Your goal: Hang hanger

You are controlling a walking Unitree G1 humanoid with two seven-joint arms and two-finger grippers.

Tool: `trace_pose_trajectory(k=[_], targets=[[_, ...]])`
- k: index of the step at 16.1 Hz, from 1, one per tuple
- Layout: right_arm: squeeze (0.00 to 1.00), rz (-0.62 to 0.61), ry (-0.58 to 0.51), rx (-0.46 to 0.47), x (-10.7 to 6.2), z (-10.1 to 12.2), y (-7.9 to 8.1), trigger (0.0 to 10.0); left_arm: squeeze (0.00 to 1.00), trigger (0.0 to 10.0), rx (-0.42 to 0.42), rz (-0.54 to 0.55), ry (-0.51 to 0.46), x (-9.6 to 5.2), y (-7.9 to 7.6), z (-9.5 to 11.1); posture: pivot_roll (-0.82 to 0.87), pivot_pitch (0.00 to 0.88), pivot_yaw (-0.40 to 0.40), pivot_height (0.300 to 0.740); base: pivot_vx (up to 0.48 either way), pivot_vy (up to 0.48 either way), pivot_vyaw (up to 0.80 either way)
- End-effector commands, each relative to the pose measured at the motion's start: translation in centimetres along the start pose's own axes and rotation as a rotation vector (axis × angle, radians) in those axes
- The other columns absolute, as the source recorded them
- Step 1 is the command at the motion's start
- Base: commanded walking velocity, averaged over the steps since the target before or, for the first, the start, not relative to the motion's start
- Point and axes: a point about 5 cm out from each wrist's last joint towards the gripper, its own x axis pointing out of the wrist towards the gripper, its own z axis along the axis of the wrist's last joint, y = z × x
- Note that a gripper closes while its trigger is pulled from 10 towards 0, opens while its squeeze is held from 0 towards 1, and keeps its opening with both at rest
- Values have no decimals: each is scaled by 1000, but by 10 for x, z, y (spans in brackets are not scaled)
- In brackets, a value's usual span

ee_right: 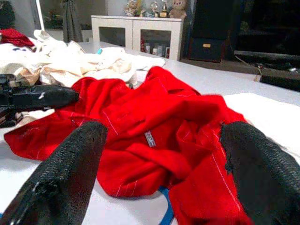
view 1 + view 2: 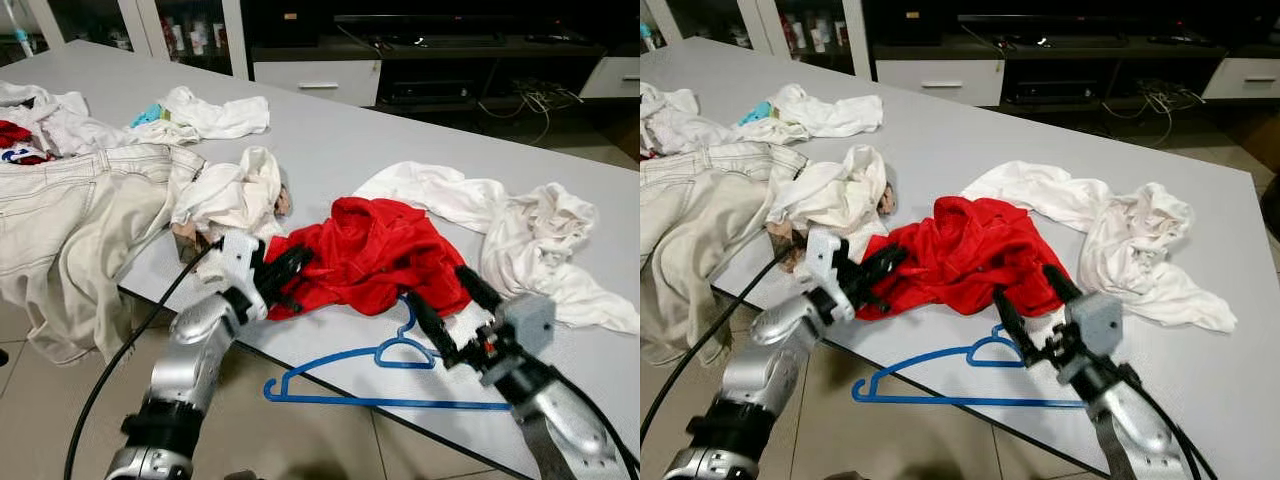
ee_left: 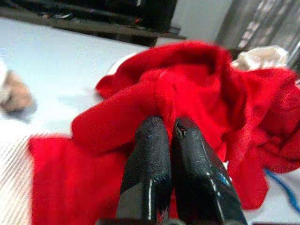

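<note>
A blue plastic hanger [image 2: 400, 402] lies flat near the table's front edge, its hook [image 2: 405, 322] tucked against a crumpled red shirt [image 2: 375, 250]. My left gripper [image 2: 290, 270] reaches in from the left, shut on a fold at the shirt's left edge; in the left wrist view its fingertips [image 3: 159, 129] press together into the red cloth. Beside the hook, my right gripper [image 2: 436, 284] stands open, its fingers wide apart over the shirt's near right side [image 1: 154, 140], holding nothing. A bit of the hanger [image 1: 166, 211] shows under the shirt.
White garments [image 2: 520, 235] lie right of the shirt. A white bundle [image 2: 235, 190] and beige jeans [image 2: 70, 215] lie to the left, the jeans hanging over the table edge [image 2: 150, 295]. A TV cabinet [image 2: 320, 75] stands behind; tiled floor [image 2: 300, 440] lies below.
</note>
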Motion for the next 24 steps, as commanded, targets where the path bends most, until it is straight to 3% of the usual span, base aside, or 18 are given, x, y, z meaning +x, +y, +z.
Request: trace_pose_trajectory(k=[1, 5, 9, 14, 17, 21, 24], targets=[[0, -3, -26, 0, -1, 5, -1, 10000, 0, 10000, 32, 8, -8, 0, 1, 4, -67, 0, 15, 740, 0, 0, 0], [0, 6, -34, -14, 3, 3, 2, 10000, 0, 10000, 77, 15, 38, -7, 0, -9, -64, 0, 13, 740, 0, 0, 0], [0, 47, -27, -26, 0, 5, 7, 10000, 0, 10000, 54, 35, 61, -15, -2, -18, -71, 0, 20, 740, 0, 0, 0], [0, 387, 86, 112, -14, 11, 36, 10000, 0, 10000, 68, 53, 81, -17, 1, -22, -81, 0, 29, 740, 0, 0, 0], [67, 542, 172, 226, -21, 9, 47, 10000, 0, 10000, 73, 53, 77, -14, 3, -18, -85, 0, 28, 740, 0, 0, 0], [59, 513, 213, 232, -1, -3, 42, 10000, 0, 10000, 75, 49, 67, -9, 2, -15, -85, 0, 24, 740, 0, 0, 0], [59, 560, 256, 282, 10, -8, 49, 10000, 0, 10000, 76, 50, 46, -6, 3, -10, -78, 0, 21, 740, 0, 0, 0]])
